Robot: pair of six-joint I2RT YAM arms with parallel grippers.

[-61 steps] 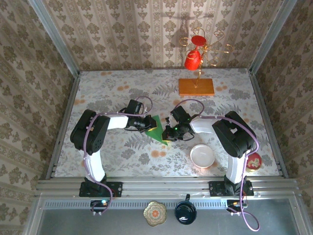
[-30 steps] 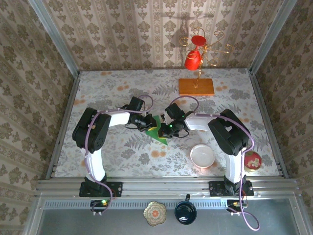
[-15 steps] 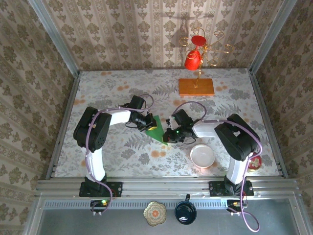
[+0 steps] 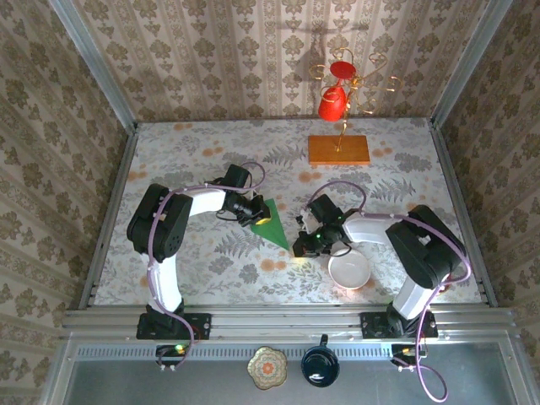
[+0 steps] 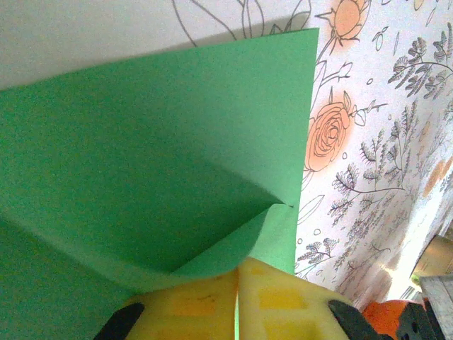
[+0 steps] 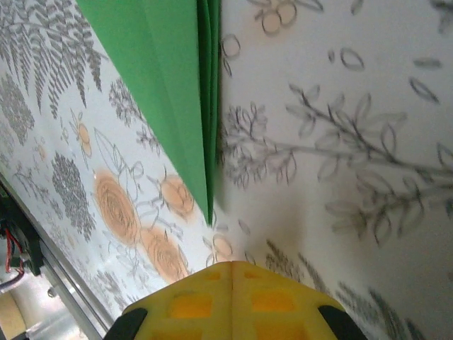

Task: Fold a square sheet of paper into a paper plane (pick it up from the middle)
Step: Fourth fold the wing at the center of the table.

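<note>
The green sheet of paper (image 4: 271,224) lies on the flowered table, folded into a layered wedge whose sharp tip points toward the near edge. My left gripper (image 4: 255,210) is shut on its wide far-left end. In the left wrist view the yellow fingers (image 5: 191,304) pinch a thin green edge, and a flap of the paper (image 5: 141,149) curls up ahead of them. My right gripper (image 4: 301,243) is shut and empty, just right of the tip. In the right wrist view its closed fingertips (image 6: 232,266) hover a short way behind the paper's point (image 6: 185,120), apart from it.
A white bowl (image 4: 349,270) sits close to the right gripper on its near right. An orange wooden slab (image 4: 338,149) carrying a gold stand with red cups (image 4: 332,103) is at the back. A red object (image 4: 438,277) lies by the right arm's base.
My right gripper has slid off the paper toward the near right and now sits beside the tip. The left gripper keeps its hold on the wide end.
</note>
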